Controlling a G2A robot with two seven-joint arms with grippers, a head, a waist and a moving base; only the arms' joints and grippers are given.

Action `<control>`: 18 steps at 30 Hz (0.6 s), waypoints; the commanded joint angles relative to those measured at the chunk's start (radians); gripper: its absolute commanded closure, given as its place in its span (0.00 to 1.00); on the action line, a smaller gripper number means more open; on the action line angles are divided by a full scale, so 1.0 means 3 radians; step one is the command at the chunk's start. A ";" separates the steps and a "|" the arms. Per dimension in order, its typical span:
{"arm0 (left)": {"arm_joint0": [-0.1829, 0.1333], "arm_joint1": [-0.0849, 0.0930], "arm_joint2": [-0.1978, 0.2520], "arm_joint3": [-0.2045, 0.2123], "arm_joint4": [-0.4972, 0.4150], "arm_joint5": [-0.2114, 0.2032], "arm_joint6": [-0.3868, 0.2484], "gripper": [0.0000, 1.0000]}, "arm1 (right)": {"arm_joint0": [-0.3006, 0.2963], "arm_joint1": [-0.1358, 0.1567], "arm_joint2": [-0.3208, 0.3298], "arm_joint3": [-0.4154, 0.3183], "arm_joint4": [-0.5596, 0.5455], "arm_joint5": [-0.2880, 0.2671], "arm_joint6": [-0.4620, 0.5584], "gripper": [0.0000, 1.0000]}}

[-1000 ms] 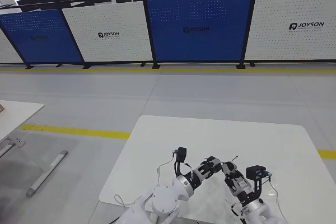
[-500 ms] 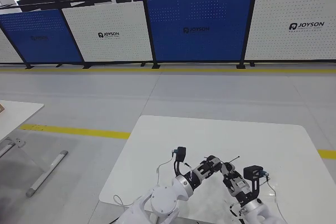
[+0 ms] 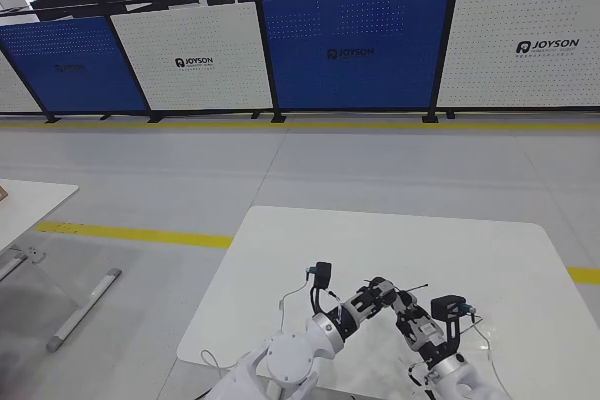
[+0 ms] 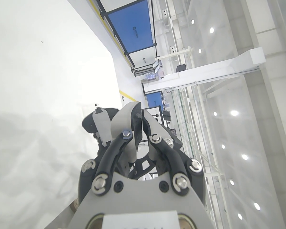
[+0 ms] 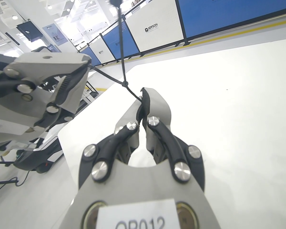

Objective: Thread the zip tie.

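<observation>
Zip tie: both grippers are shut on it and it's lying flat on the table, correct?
No. The left gripper and right gripper are both shut on the zip tie, but it is not lying on the table: the right wrist view shows it held in the air between them.

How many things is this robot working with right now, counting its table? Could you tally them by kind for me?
grippers: 2, the left gripper and the right gripper
zip tie, black: 1
table under the arms, white: 1
total: 4
</observation>
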 commanded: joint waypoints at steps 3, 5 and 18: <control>0.0024 0.0004 -0.0006 -0.0047 0.0015 -0.0028 0.0001 1.00 | 0.0006 0.0001 -0.0007 0.0018 -0.0024 0.0003 0.0010 1.00; 0.0037 0.0007 -0.0011 -0.0068 0.0024 -0.0036 0.0002 1.00 | 0.0012 0.0001 -0.0015 0.0032 -0.0037 0.0002 0.0016 1.00; 0.0098 0.0020 -0.0053 -0.0122 0.0030 -0.0096 0.0018 1.00 | 0.0066 -0.0008 -0.0084 0.0162 -0.0070 0.0004 0.0034 1.00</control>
